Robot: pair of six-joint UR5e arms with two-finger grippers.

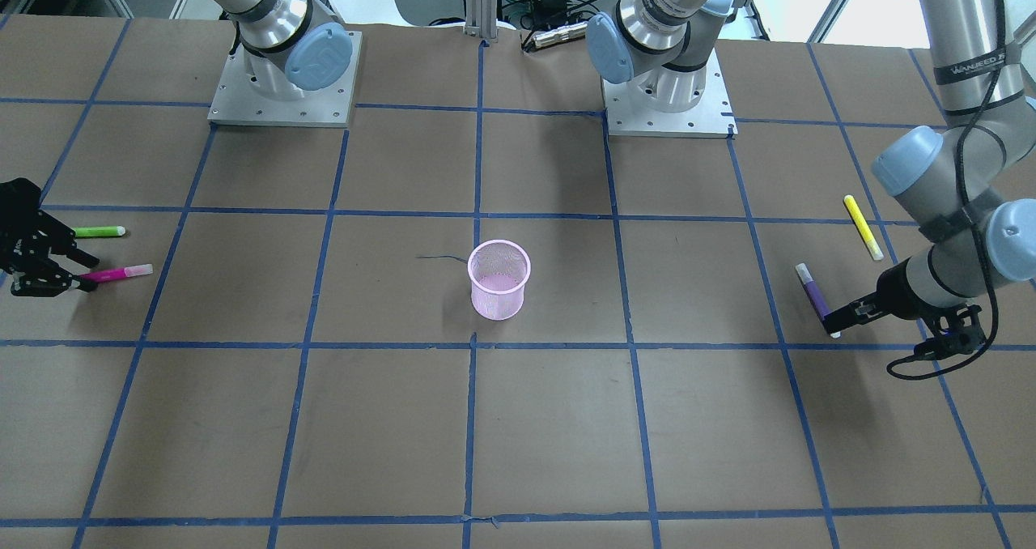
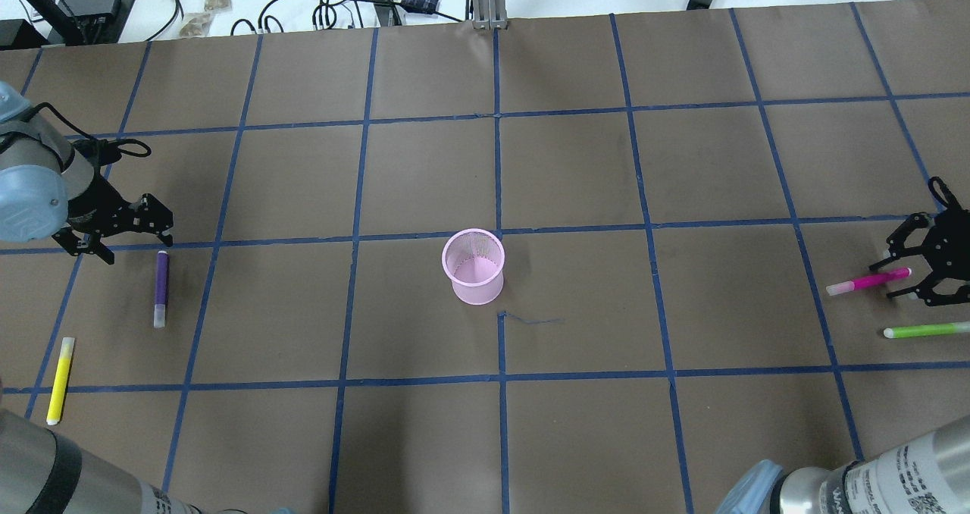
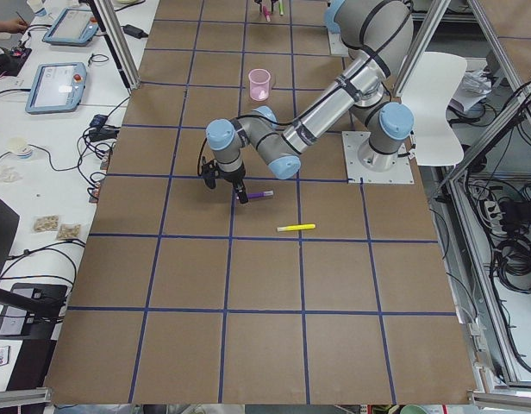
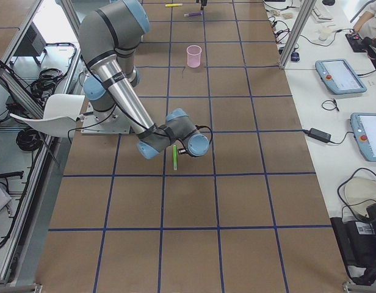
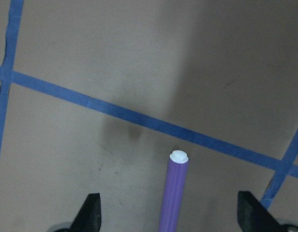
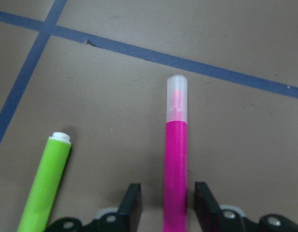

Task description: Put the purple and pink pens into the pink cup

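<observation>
cup [image 2: 474, 267] empty, no pen lifted yet. left gripper [image 5: 171, 197] wide over purple pen [image 5: 177, 179]; right gripper [image 6: 168, 186] narrower astride pink pen [image 6: 176, 145], not closed.

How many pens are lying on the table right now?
4. On the robot's left side, the purple pen and yellow pen; on its right, the pink pen and green pen. The pink cup looks empty.

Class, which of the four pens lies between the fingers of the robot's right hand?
The pink pen, straddled by the right hand; the green pen lies just outside it.
</observation>
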